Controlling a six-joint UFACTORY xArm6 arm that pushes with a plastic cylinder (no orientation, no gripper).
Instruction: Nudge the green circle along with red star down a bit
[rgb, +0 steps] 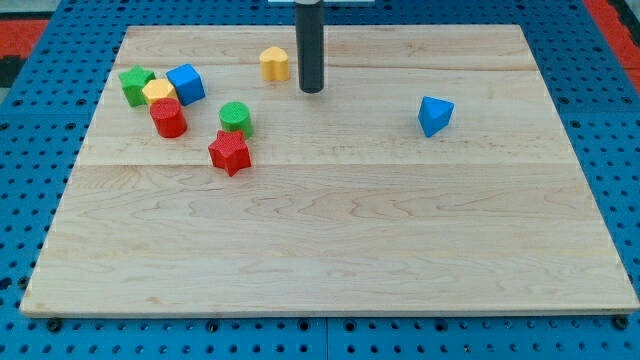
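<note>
The green circle (236, 117) lies on the wooden board's left part. The red star (229, 152) sits just below it, touching or nearly touching. My tip (312, 90) is at the end of the dark rod, up and to the right of the green circle. It is well apart from both blocks. It stands just right of a yellow block (274, 63).
A cluster sits at the view's upper left: a green star-like block (136, 84), a yellow block (158, 93), a blue cube (186, 83) and a red cylinder (168, 118). A blue triangular block (435, 115) lies at the right. The board (330, 260) rests on a blue pegboard.
</note>
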